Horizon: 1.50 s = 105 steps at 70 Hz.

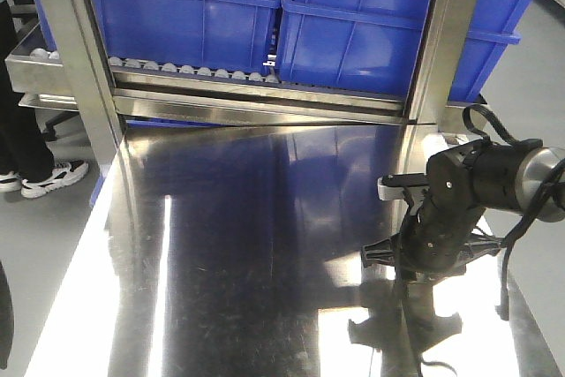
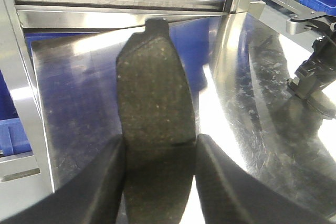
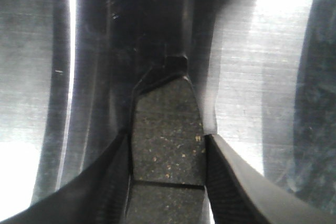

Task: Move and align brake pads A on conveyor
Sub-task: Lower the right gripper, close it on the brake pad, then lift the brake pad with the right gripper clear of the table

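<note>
Your left gripper (image 2: 160, 153) grips a brake pad (image 2: 152, 87), speckled dark grey with a thin groove and a tab at its far end, over the steel table (image 2: 252, 103). Your right gripper (image 3: 167, 153) clamps a second pad (image 3: 167, 121), likewise grooved, over that table.

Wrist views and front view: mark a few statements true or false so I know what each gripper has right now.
1. The left gripper is shut on a brake pad. True.
2. The right gripper is open and empty. False: it is shut on a second brake pad.
3. Blue bins sit on the roller rack behind the steel table. True.
4. The right arm hangs over the table's left side. False: it is over the right side.
</note>
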Available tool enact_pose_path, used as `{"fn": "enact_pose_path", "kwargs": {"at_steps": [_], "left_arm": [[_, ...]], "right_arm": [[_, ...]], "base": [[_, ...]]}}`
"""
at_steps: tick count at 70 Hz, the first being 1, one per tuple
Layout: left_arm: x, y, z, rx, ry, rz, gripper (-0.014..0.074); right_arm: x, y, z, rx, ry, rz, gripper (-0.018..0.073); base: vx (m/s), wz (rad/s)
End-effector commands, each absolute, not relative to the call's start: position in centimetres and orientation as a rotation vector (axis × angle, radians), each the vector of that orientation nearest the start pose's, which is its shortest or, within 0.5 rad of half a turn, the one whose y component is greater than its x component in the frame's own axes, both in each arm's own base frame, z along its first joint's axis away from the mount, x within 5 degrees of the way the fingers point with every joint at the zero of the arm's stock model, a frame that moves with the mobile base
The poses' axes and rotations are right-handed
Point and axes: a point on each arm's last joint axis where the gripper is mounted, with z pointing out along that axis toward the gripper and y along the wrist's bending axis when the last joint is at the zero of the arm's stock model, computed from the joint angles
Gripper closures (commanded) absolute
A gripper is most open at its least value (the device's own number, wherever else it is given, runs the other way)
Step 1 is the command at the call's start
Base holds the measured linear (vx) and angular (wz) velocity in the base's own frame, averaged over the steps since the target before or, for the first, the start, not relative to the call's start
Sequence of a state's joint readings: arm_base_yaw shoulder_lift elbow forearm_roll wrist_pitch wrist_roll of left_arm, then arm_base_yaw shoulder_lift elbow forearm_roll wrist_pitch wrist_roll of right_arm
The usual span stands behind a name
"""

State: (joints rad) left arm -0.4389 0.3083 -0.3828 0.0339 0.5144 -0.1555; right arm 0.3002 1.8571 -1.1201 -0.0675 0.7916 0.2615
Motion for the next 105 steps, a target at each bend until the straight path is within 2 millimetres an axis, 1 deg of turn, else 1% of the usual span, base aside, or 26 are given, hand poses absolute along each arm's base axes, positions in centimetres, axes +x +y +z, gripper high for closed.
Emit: {"fn": "enact_pose_path", "kwargs": {"at_steps": [1, 25, 40, 46, 50, 51, 55, 56, 59, 61, 62, 73, 86, 97, 105], "left_arm": [[6.7, -3.1, 29.5, 0.279, 1.789, -0.394, 0.0440], [6.7, -3.1, 29.5, 0.279, 1.789, -0.394, 0.0440], [6.7, -3.1, 29.5, 0.279, 1.789, -0.394, 0.0440], [6.7, -3.1, 29.5, 0.279, 1.789, -0.394, 0.0440], [6.7, -3.1, 29.5, 0.279, 1.789, -0.394, 0.0440], [6.7, -3.1, 29.5, 0.279, 1.789, -0.394, 0.0440], [6.7, -3.1, 29.5, 0.279, 1.789, -0.394, 0.0440], [6.7, -3.1, 29.5, 0.279, 1.789, -0.394, 0.0440], [6.7, -3.1, 29.5, 0.279, 1.789, -0.394, 0.0440], [6.7, -3.1, 29.5, 0.279, 1.789, -0.394, 0.0440], [6.7, -3.1, 29.5, 0.279, 1.789, -0.394, 0.0440], [6.7, -3.1, 29.5, 0.279, 1.789, -0.394, 0.0440], [6.7, -3.1, 29.5, 0.279, 1.789, -0.394, 0.0440], [6.7, -3.1, 29.5, 0.279, 1.789, -0.394, 0.0440], [6.7, -3.1, 29.5, 0.279, 1.789, -0.394, 0.0440]], "right_arm": [[32.8, 9.5, 18.8, -0.133, 2.912, -0.004, 0.0435], [31.8, 9.2, 24.1, -0.125, 2.719, 0.067, 0.0435], [31.1, 9.0, 26.0, -0.146, 2.664, 0.075, 0.0435], [30.3, 8.7, 26.9, -0.159, 2.621, 0.085, 0.0435], [29.4, 8.5, 27.1, -0.169, 2.591, 0.093, 0.0435], [29.1, 8.4, 27.3, -0.171, 2.569, 0.099, 0.0435], [27.7, 8.0, 27.2, -0.178, 2.537, 0.108, 0.0435], [27.4, 7.9, 27.4, -0.178, 2.519, 0.113, 0.0435], [26.2, 7.6, 27.2, -0.188, 2.499, 0.116, 0.0435], [25.5, 7.3, 27.4, -0.194, 2.471, 0.117, 0.0435], [25.0, 7.2, 27.2, -0.197, 2.470, 0.115, 0.0435], [20.9, 5.7, 27.6, -0.230, 2.386, 0.092, 0.0435], [16.6, 4.4, 28.1, -0.223, 2.282, 0.106, 0.0435], [13.9, 3.5, 28.2, -0.212, 2.201, 0.121, 0.0435], [12.7, 3.2, 28.4, -0.206, 2.156, 0.130, 0.0435]], "base": [[0.00, 0.00], [0.00, 0.00], [0.00, 0.00], [0.00, 0.00], [0.00, 0.00], [0.00, 0.00], [0.00, 0.00], [0.00, 0.00], [0.00, 0.00], [0.00, 0.00], [0.00, 0.00], [0.00, 0.00], [0.00, 0.00], [0.00, 0.00], [0.00, 0.00]]}}
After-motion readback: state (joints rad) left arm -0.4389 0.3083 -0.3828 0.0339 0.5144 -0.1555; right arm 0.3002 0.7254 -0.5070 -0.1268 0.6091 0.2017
